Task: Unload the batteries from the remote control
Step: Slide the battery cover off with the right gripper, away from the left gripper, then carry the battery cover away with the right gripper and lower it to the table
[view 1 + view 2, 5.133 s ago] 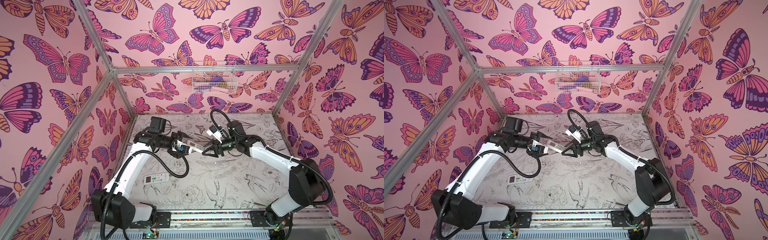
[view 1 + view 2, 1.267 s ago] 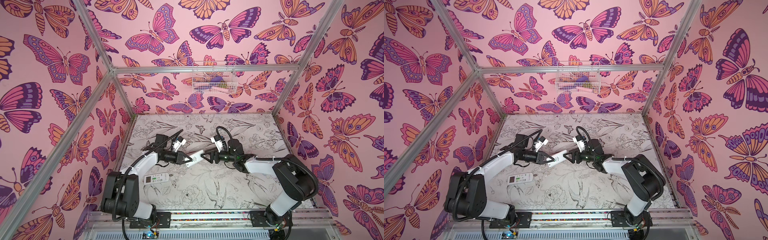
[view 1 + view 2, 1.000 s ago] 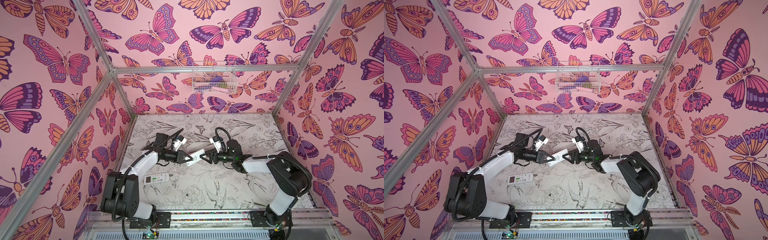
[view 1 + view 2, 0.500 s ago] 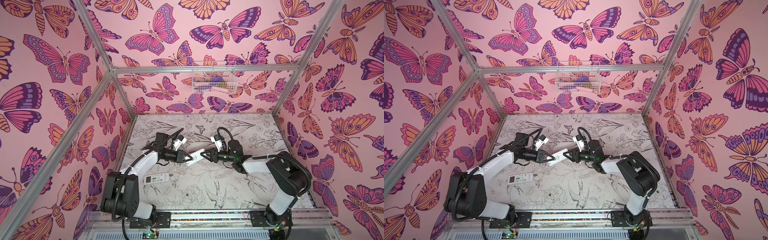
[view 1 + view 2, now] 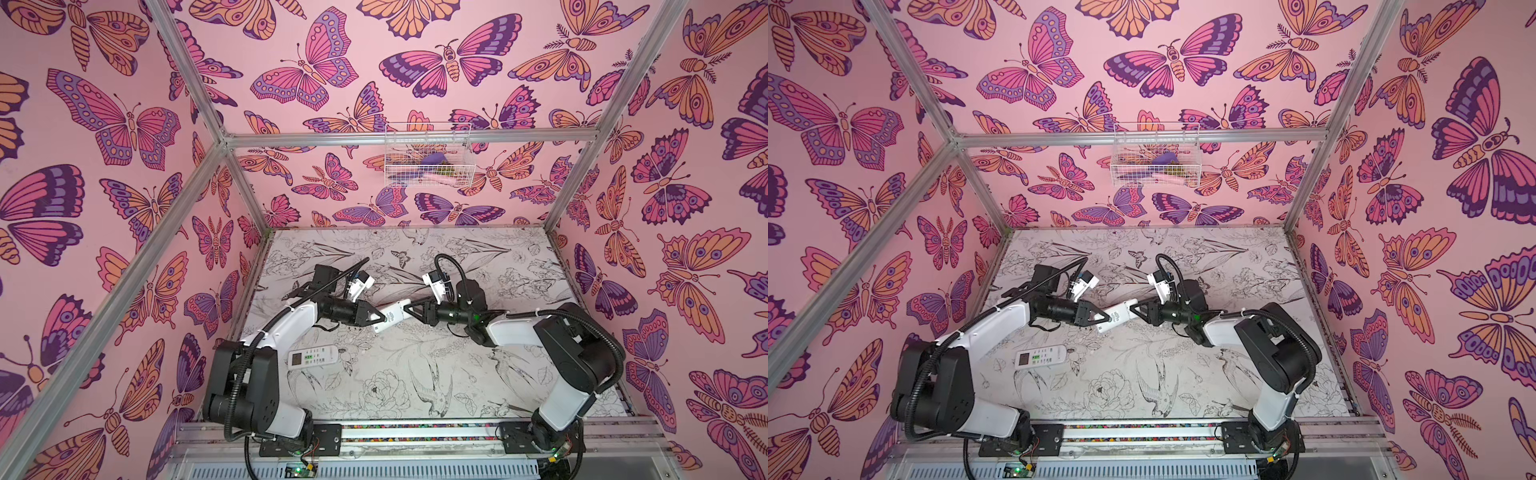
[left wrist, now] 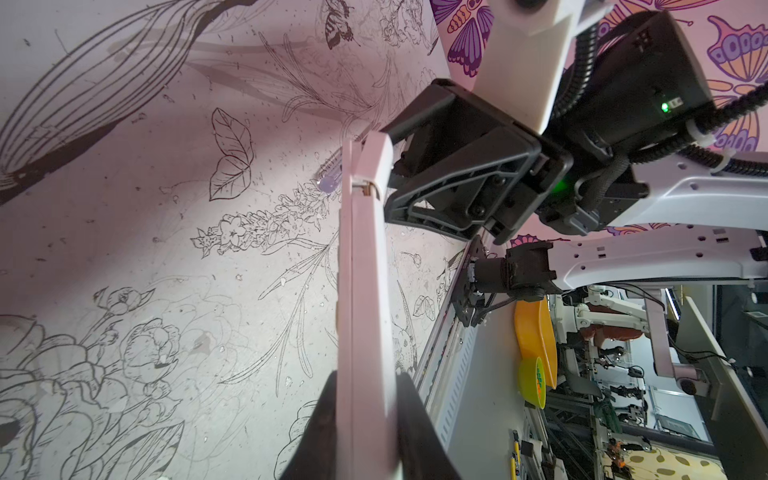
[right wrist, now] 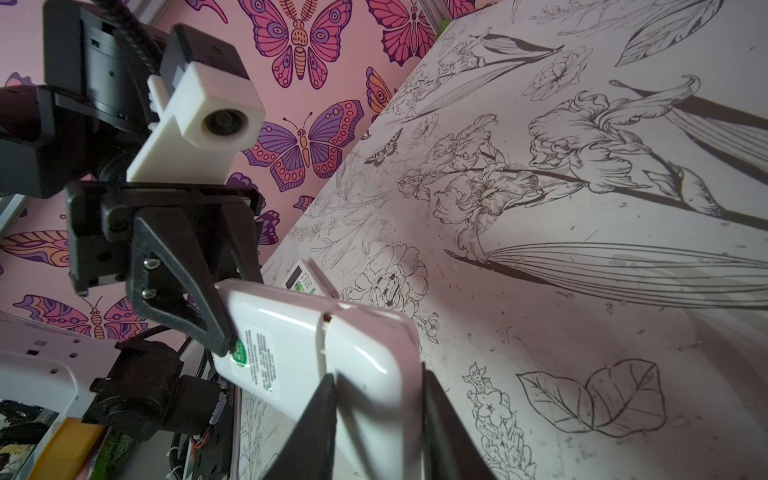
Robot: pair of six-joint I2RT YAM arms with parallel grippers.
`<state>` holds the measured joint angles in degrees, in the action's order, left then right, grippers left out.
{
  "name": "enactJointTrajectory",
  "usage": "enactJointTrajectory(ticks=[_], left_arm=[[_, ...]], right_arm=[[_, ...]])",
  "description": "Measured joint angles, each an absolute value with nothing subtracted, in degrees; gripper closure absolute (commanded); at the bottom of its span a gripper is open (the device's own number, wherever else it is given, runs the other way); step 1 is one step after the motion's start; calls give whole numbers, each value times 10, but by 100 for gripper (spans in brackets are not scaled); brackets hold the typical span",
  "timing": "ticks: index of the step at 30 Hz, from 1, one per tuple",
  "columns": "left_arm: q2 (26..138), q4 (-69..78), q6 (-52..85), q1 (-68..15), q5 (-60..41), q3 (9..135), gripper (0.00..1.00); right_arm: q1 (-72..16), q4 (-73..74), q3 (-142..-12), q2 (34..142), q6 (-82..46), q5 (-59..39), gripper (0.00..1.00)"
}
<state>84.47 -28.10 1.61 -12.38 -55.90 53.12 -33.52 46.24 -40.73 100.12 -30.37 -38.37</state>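
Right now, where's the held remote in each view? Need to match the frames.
In a top view: held remote mid-table, between the two arm tips.
In a top view: same place, between the arm tips.
Left wrist: edge-on, running up from the bottom centre.
Right wrist: its back with the label, lower centre.
Landmark: second remote flat on the table; the left wrist view misses it.

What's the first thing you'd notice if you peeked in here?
Giant butterflies cover the pink walls. Mid-table, the left gripper and right gripper hold a white remote between them, one at each end. A second remote lies near the left arm.
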Motion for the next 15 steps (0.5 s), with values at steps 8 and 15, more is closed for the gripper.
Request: enactJointTrajectory(ticks=[8,15], left_arm=[[845,-286,16,-132,-528,535,100],[852,-290,16,-132,-507,543,100]], right_arm=[[-335,450,-406,1001,-300,-382,72],[-336,452,-406,1001,-300,-385,76]])
